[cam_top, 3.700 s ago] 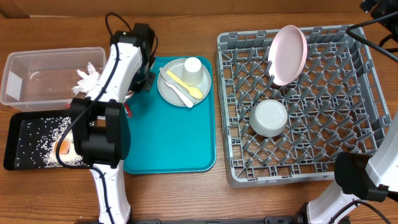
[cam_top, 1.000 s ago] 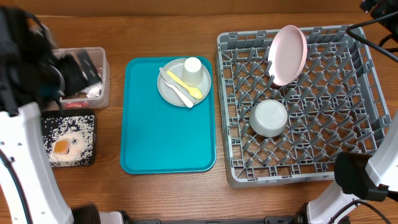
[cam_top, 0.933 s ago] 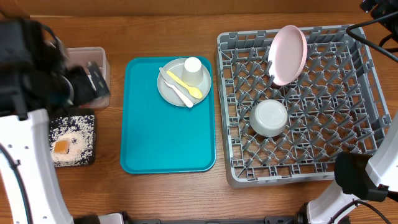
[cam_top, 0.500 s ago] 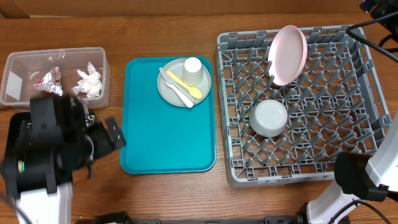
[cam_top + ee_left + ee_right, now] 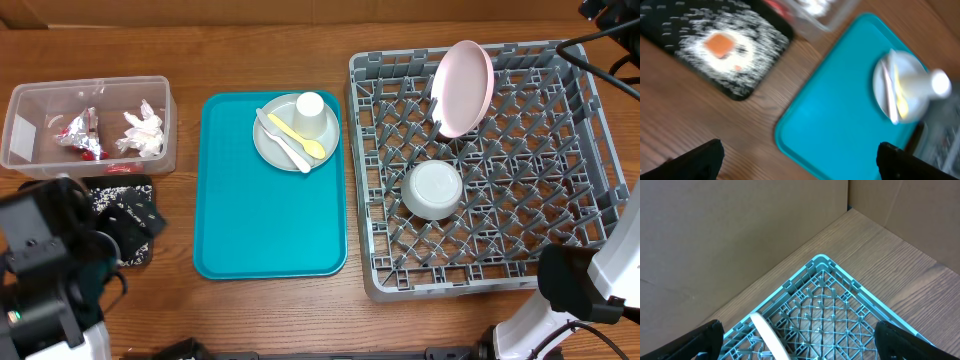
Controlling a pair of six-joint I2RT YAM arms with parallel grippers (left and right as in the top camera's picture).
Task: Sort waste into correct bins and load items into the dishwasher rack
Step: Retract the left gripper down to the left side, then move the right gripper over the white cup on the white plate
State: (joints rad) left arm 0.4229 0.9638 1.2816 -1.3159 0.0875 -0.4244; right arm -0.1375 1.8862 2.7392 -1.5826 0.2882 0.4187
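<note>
Left claw [image 5: 799, 162]: fingers apart, empty, above surface [image 5: 690, 125] | beneath: black tray [image 5: 655, 30] with cube [image 5: 721, 44] and rice [image 5: 695, 47]; teal tray [image 5: 840, 125] bearing grey plate [image 5: 882, 97], cup [image 5: 920, 87] | right claw [image 5: 799, 342]: apart, empty, over rack [image 5: 840, 305] corner | in rack: pink plate [image 5: 463, 88], bowl [image 5: 432, 190] | in tub [image 5: 30, 110]: tissue [image 5: 140, 132], wrappers [image 5: 80, 135]

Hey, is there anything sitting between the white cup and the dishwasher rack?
Nothing visible does. The white cup stands on the grey plate on the teal tray, beside the dishwasher rack; only the tray's edge and the rack's wall lie between.
</note>
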